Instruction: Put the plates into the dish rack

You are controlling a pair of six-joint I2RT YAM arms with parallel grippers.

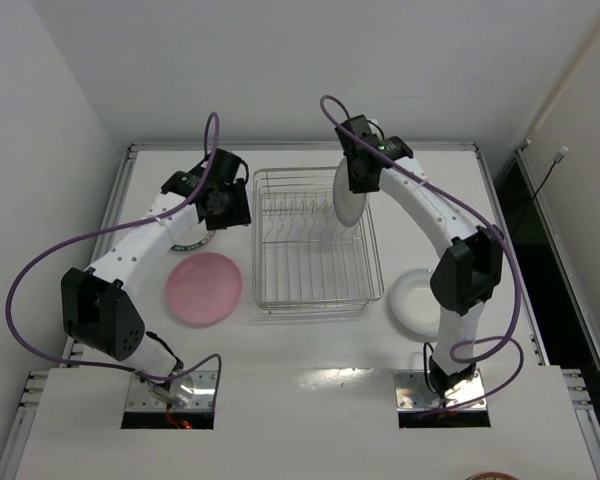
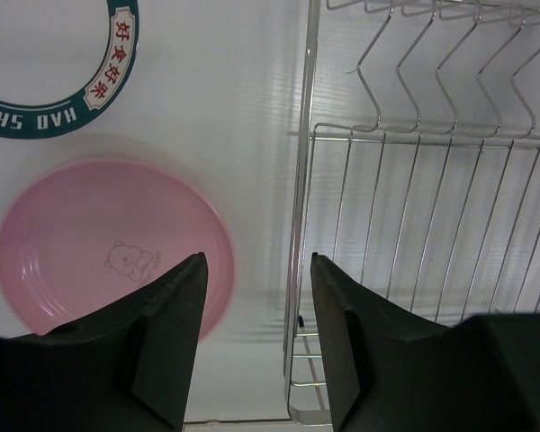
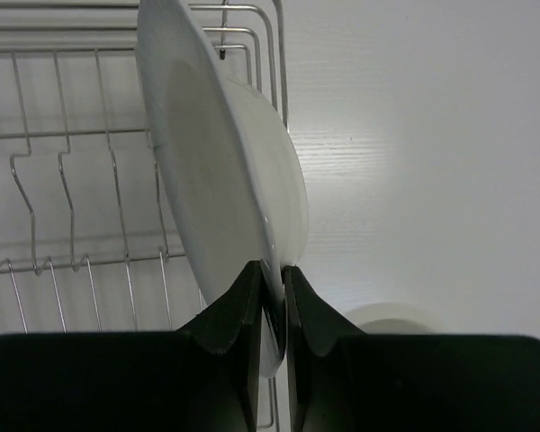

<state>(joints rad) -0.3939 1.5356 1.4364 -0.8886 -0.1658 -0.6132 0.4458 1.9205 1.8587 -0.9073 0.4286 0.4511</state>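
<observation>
The white plate point(image 3: 218, 162) is gripped by its rim in right hand point(image 3: 272, 274), on edge over right side of dish rack point(image 1: 300, 270); left hand point(image 2: 257, 270) half-open, empty.

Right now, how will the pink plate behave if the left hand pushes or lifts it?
The pink plate lies flat on the smooth table, so a push probably slides it. Its rim sits low; pinching it may be awkward. It looks rigid and glossy, likely slippery.
</observation>
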